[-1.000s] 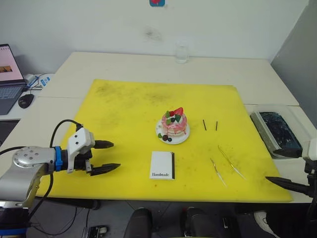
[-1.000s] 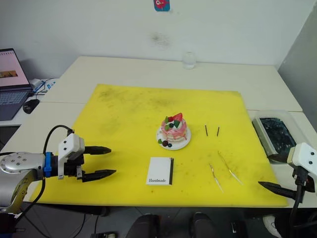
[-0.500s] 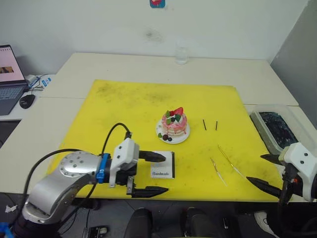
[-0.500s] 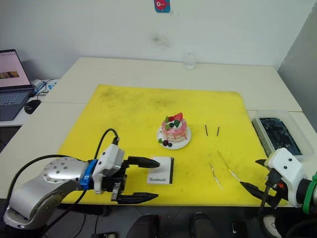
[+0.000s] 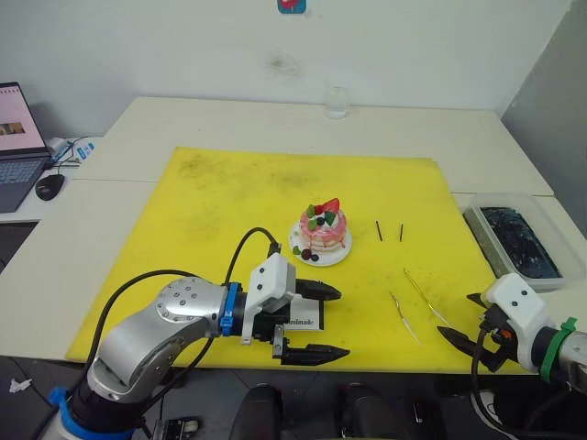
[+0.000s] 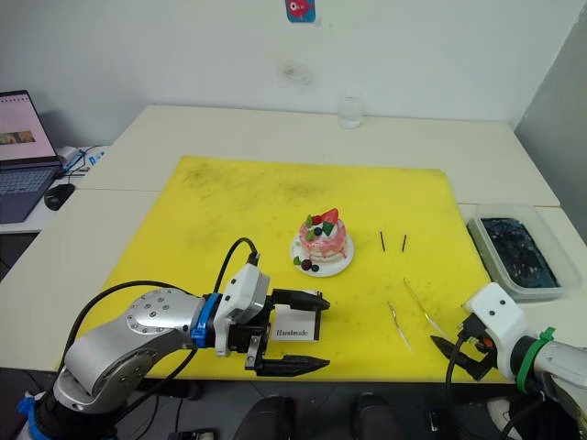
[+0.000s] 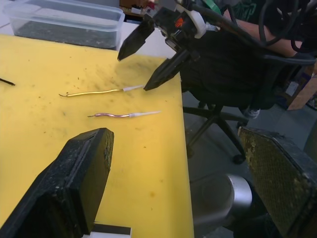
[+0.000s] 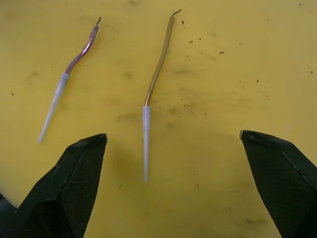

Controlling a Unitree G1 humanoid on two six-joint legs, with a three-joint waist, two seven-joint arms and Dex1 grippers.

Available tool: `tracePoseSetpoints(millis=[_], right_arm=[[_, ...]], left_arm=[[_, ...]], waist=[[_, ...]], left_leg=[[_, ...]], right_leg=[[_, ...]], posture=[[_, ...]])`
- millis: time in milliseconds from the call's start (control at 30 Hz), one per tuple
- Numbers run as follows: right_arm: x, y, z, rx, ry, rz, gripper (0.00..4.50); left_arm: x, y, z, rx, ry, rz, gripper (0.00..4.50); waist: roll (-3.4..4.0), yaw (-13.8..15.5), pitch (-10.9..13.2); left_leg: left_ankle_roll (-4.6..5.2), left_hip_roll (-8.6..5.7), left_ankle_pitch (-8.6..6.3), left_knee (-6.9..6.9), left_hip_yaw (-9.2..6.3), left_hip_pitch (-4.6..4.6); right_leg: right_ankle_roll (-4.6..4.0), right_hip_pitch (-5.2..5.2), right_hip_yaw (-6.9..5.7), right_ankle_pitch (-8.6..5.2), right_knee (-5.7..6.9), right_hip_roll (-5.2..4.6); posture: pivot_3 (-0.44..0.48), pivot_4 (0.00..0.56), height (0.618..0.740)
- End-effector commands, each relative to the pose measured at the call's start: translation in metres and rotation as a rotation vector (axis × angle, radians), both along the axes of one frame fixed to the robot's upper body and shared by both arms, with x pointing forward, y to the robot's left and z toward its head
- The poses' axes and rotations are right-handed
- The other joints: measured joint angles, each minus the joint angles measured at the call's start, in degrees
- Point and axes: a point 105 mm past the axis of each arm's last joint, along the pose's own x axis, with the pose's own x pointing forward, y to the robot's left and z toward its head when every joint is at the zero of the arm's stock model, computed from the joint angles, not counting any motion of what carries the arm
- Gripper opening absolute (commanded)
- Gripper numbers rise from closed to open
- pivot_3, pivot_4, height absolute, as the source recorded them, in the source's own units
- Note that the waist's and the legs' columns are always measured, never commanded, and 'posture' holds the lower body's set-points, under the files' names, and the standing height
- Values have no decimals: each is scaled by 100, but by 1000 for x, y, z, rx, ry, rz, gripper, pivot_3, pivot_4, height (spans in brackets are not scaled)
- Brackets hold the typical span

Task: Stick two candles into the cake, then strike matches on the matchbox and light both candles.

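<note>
While I watch the head cameras, my left hand (image 5: 314, 323) sits low in the frame, left of centre, its two black fingers spread wide, one over the matchbox (image 6: 295, 324) and the other out past the front edge of the yellow mat (image 5: 229, 197). That box is half hidden behind the hand; I can still read the tail of its black lettering as "Handmade" (only partly visible in the left eye). My right hand (image 6: 456, 357) is at the lower right of the frame, at the mat's front corner, fingers also spread apart and holding nothing.

At the centre of the mat stands the cake (image 5: 323, 231) on its white plate, pink and white with a strawberry on top. Just right of it lie the two matches (image 5: 390, 231), short, dark and side by side. Below them, toward the lower right, lie the two candles (image 5: 415, 303), flat on the mat and near my right hand.

From the wrist views I get what the head cameras cannot give: the right wrist shows each candle with a pale white pointed end nearest the hand, one shaft pinkish (image 8: 78, 52) and one golden (image 8: 159, 64), both slightly bent, the golden one lying between the fingers. In the left wrist view I see the right hand itself, one fingertip close to the golden candle's white end, and a clear bin (image 7: 64, 22) on the bench beyond.

Elsewhere, a laptop (image 5: 16, 137) at the left edge and a glass (image 5: 337, 101) at the far side.
</note>
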Motion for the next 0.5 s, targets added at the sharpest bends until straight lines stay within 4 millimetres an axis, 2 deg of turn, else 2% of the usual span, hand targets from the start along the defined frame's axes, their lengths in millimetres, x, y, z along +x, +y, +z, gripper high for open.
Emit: tracePoseSetpoints(millis=[33,200,267,300,500], right_arm=[[2,5,3,9,-20,3,4489],[2,-3,-6,22,7,-51,4489],[0,-5,-9,6,22,-49,4124],[-1,-6,-11,0,31,-44,3912],[-10,-3,-19,-8,63,2,1693]], left_arm=[[-4,-4,6,-24,-4,-18,4500],[-10,-5,5,-24,39,-48,4500],[-11,-6,7,-31,50,-55,4500],[-11,-6,7,-32,51,-58,4500],[-16,-8,2,-24,59,-65,4500]], waist=[[1,-6,-1],[1,-2,-1],[1,-2,-1],[1,-1,-1],[1,1,-1]], left_leg=[[0,0,0,0,1,1],[0,1,0,0,0,-1],[0,1,0,0,2,-1],[0,1,0,0,1,-1],[0,0,0,0,0,-1]], right_leg=[[0,0,2,0,0,0],[0,0,1,0,-1,0],[0,-1,3,0,-1,0],[0,-1,2,0,-2,0],[-3,0,1,-1,-2,0]], posture=[[0,150,740],[0,150,740],[0,150,740],[0,150,740],[0,150,740]])
